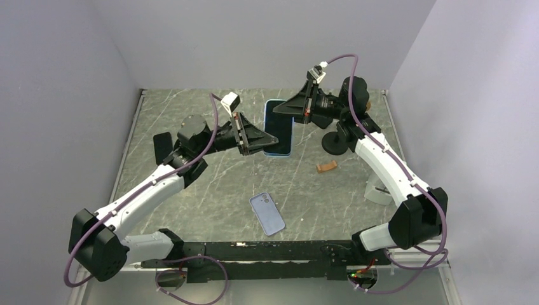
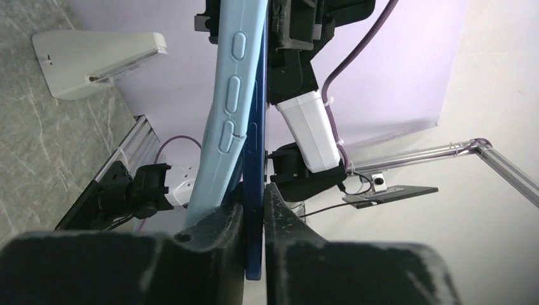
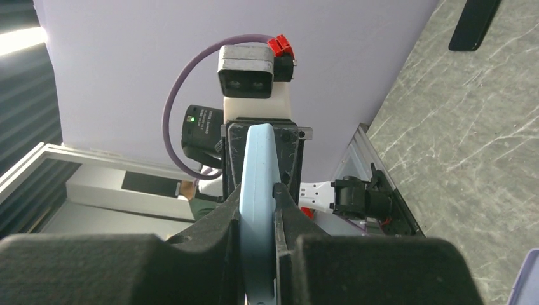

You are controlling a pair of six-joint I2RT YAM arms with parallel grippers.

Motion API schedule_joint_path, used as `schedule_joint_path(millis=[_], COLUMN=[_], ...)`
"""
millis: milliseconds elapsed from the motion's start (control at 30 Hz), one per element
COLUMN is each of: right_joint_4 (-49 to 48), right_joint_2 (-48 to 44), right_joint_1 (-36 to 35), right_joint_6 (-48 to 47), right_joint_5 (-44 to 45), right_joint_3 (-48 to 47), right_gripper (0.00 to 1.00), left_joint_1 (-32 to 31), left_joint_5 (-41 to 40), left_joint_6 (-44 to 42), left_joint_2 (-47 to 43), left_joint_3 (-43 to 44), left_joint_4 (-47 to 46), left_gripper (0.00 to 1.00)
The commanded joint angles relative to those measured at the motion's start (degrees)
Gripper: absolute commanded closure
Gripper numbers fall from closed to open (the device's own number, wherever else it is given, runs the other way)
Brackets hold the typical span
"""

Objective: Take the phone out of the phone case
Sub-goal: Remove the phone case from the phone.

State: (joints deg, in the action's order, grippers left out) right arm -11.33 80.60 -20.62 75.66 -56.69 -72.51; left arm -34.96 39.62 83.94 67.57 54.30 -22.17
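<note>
A dark blue phone [image 1: 281, 127] in a light blue case [image 1: 278, 154] is held above the middle back of the table between both grippers. My left gripper [image 1: 272, 142] is shut on the near end. In the left wrist view its jaws [image 2: 254, 216] pinch the dark blue phone [image 2: 255, 184], and the light blue case [image 2: 225, 121] bends away to the left of it. My right gripper [image 1: 274, 112] is shut on the far end. In the right wrist view its jaws [image 3: 257, 213] clamp the light blue case [image 3: 257, 178].
A lavender phone case [image 1: 267, 213] lies on the table near the front middle. A black phone [image 1: 163, 146] lies at the left. A small orange-brown piece [image 1: 327, 166], a black round stand [image 1: 335, 141] and a white stand [image 1: 379, 192] are at the right.
</note>
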Motion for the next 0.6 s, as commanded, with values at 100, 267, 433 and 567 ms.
schedule_joint_path(millis=[100,267,433,567], right_joint_4=[-5.39,-14.52,-19.81,-20.41], right_joint_2=[-1.75,-1.52,-1.59,-2.08], right_joint_1=[-1.97,-1.77,-1.78,-1.76], right_joint_6=[0.99,5.71,7.39,6.55], right_joint_5=[-5.45,-7.25,-8.02,-8.56], right_joint_3=[-0.44,2.43,4.28,6.11], right_gripper=[0.79,0.47,0.23,0.2], left_joint_1=[2.32,4.61,6.75,8.89], left_joint_5=[-1.6,-2.16,-2.73,-2.74], left_joint_6=[3.98,8.68,11.85,12.87], left_joint_2=[0.77,0.35,-0.61,-1.25], left_joint_3=[3.3,1.76,0.96,1.82], left_joint_4=[-6.16,-10.78,-13.42,-13.52], left_gripper=[1.0,1.0,1.0,1.0])
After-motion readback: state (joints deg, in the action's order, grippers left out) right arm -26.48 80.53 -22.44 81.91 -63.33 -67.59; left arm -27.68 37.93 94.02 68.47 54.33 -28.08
